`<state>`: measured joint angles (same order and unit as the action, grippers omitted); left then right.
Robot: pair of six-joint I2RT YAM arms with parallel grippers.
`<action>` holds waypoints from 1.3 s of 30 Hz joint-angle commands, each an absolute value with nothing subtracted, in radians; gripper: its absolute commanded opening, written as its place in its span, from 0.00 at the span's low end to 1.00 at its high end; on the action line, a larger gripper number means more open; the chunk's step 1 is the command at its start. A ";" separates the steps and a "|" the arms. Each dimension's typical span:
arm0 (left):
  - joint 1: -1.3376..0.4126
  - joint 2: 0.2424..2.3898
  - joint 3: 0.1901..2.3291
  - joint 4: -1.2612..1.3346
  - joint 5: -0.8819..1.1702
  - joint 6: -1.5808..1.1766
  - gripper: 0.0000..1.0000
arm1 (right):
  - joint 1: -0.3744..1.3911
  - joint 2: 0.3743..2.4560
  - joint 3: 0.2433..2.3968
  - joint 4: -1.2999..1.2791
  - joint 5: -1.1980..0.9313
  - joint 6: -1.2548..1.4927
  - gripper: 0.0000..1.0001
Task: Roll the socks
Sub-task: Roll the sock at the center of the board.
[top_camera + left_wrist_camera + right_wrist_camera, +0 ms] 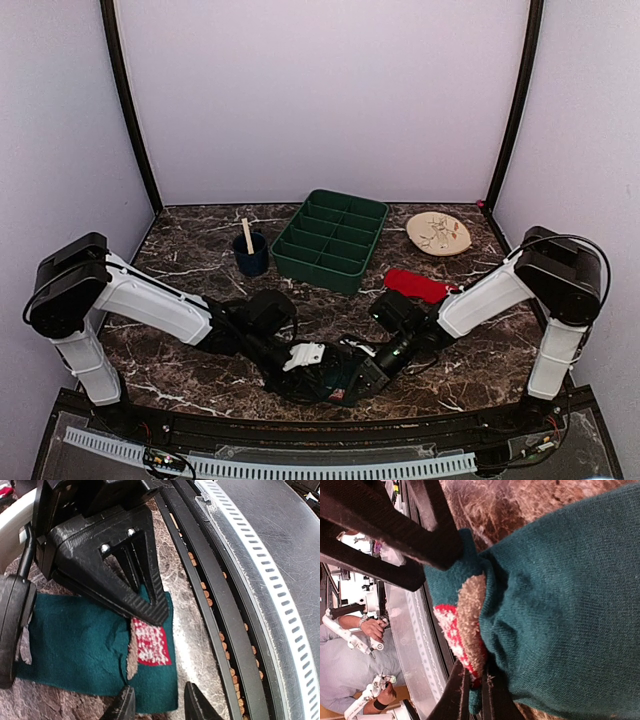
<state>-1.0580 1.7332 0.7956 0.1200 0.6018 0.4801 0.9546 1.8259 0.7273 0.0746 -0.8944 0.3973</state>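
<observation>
Sock (75, 645): lies pointing away from desk (200, 270) edge, between both arms; pinched at patterned end by clenched right fingers (456, 700); parted left fingers (125, 707) poised over same end.

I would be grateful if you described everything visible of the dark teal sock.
The teal sock is soft knit, lying flat on the marble table by its near edge. One end is turned open, showing beige fleecy lining and a red-and-white patch. The right fingers pinch that end; the left fingers stand apart over its corner.
</observation>
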 commanded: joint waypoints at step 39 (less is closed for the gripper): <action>-1.045 1.948 0.995 -0.084 0.729 0.518 0.01 | 0.919 1.794 0.732 -0.004 -0.819 0.400 0.32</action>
